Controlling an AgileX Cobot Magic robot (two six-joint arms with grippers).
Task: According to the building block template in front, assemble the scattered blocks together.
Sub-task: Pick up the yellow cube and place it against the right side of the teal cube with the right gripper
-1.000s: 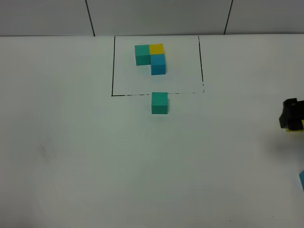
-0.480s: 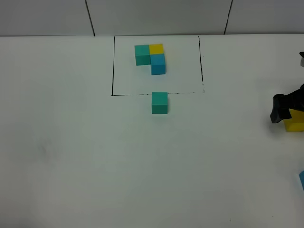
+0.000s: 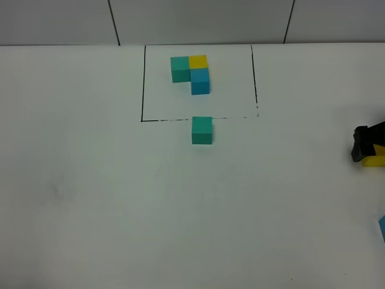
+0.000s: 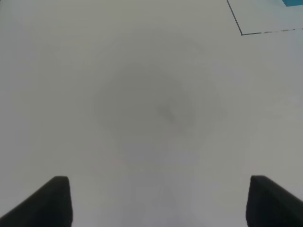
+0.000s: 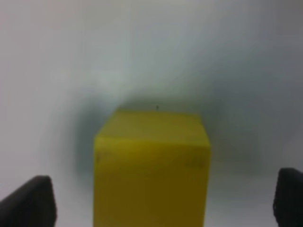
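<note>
One blue cube (image 3: 382,227): nearest of all, at 4 o'clock from the middle of the table (image 3: 120,205) in the high view. It lies alone and is cut by the picture's edge.
Left gripper (image 4: 158,203): released. Its dark fingertips (image 4: 54,201) stand wide apart over bare table with nothing between them. It does not show in the high view.
Right gripper (image 5: 158,201): released. In its wrist view the fingertips stand well out on either side of the yellow cube, and neither touches it. In the high view one black finger (image 3: 360,144) covers part of the cube's 9 o'clock side.
Yellow cube (image 3: 376,159): at 3 o'clock from the table's middle, hard against the picture's edge. It sits flat on the table between the parted fingers.
Teal cube (image 3: 202,130): at 12 o'clock from the table's middle, well apart from the other two. It is upright, on the near side of the frame. Its far side meets the frame's near line; whether it stands on the line I cannot tell.
Frame (image 3: 143,84): a thin black rectangle whose near line is broken in places. One near corner shows in the left wrist view.
Template (image 3: 192,73): inside the frame, in its far half, at 12 o'clock from the teal cube. Three joined pieces form an L.
Teal piece (image 3: 180,69): the yellow piece (image 3: 198,61) touches it at 3 o'clock.
Blue piece (image 3: 200,81): touching the yellow piece at its 6 o'clock.
</note>
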